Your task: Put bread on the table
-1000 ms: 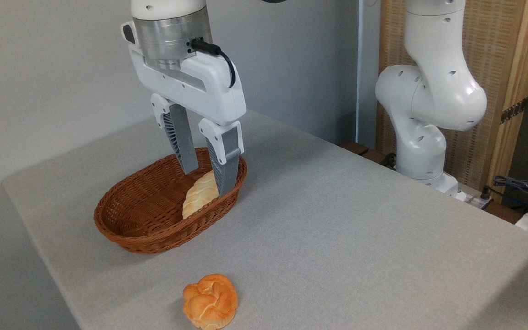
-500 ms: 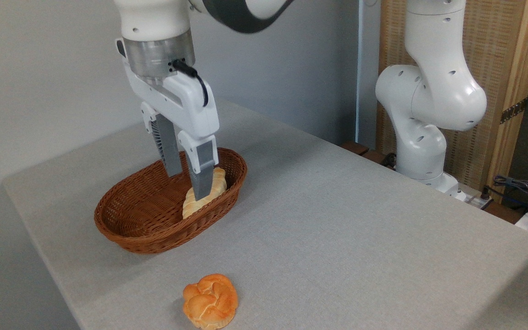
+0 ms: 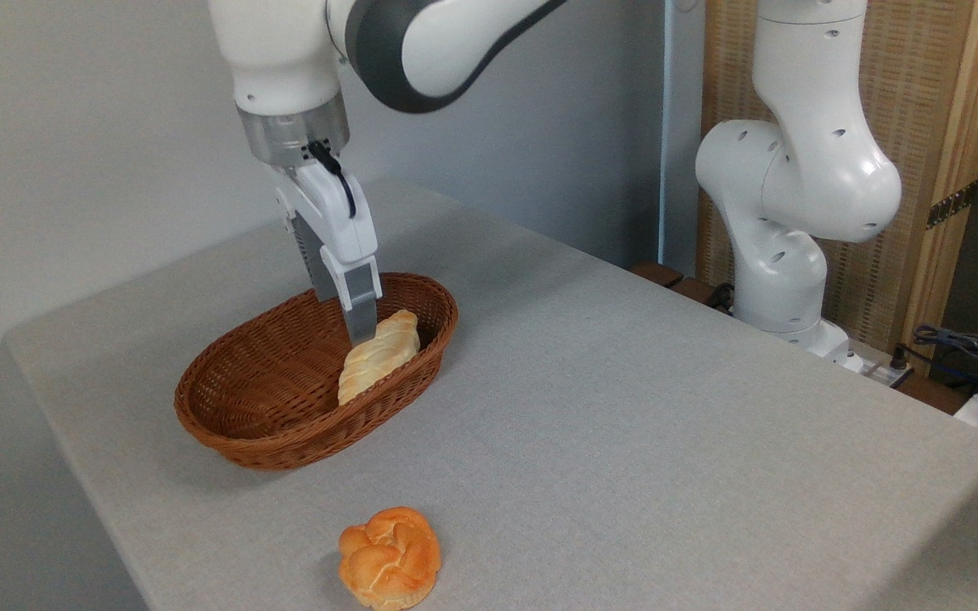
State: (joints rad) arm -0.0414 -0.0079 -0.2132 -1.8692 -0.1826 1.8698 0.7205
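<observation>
**Inspector:** One pale braided bread loaf is logged, lying inside the brown oval wicker basket. It leans along the basket's right-hand inner wall, one end raised toward the far rim.

**Clerk:** And the basket's position?

**Inspector:** On the grey cloth table, toward the left edge and roughly midway between the near and far ends. The loaf has no contact with the cloth.

**Clerk:** Gripper status?

**Inspector:** The gripper hangs from above into the basket, seen nearly edge-on. The jaws stand open, though I cannot tell exactly how wide. The fingertip reaches the upper end of the loaf; the gripper is not gripping it, but whether it touches it cannot be confirmed from this angle.

**Clerk:** Other items?

**Inspector:** An orange knotted roll rests on the table near the front edge, well apart from the basket. The robot arm's white base column stands beyond the table's right far edge, before a wooden slatted screen. Some cables lie at the far right.
</observation>
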